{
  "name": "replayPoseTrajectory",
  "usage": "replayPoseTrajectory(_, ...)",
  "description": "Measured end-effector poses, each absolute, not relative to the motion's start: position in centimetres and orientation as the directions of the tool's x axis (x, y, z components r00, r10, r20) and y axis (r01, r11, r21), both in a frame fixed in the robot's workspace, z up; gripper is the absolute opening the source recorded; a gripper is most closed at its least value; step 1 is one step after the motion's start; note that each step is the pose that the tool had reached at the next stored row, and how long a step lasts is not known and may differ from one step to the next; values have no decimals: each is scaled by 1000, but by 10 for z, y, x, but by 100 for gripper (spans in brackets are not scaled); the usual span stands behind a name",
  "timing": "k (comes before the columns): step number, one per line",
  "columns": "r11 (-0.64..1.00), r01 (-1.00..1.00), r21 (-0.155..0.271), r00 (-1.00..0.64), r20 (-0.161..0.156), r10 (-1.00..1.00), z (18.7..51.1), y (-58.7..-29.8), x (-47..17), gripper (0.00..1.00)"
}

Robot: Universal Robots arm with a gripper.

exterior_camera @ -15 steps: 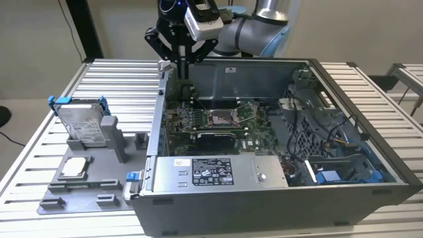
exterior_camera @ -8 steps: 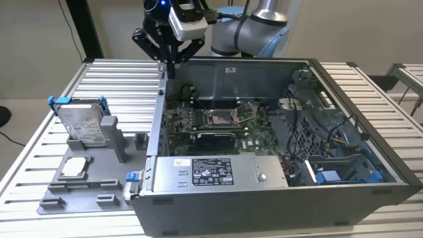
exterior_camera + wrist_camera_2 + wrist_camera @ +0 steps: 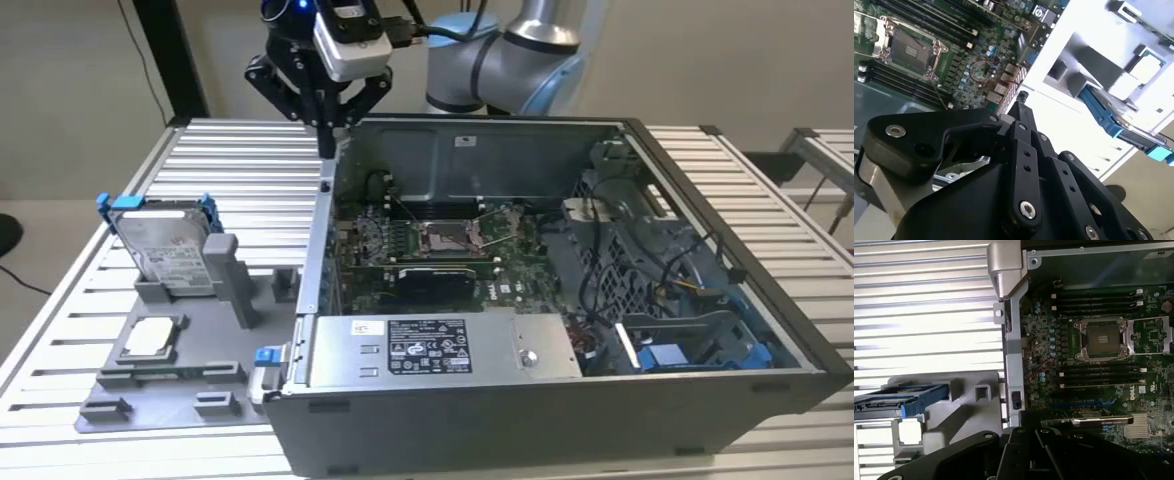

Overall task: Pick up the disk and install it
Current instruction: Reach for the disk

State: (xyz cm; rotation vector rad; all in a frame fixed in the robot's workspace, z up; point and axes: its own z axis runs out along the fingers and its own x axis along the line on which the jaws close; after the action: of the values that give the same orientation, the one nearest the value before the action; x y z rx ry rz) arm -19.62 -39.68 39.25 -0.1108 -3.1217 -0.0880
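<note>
— Jaws?
— Pressed together and holding nothing. The gripper (image 3: 326,145) hangs over the side wall of the computer case (image 3: 534,150).
— The disk?
— The disk (image 3: 171,248) stands upright in the grey holder (image 3: 238,280) at the exterior view's left of the case. Its white printed label faces out and a blue frame runs around it.

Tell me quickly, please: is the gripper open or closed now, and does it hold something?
Gripper: closed, fingers together, holding nothing. The disk stands apart from it in the grey holder.
</note>
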Motion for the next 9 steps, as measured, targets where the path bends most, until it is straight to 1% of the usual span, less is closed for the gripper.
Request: replayPoseTrajectory(9,996,67,56,-998,19,66,392,-395,-216,0)
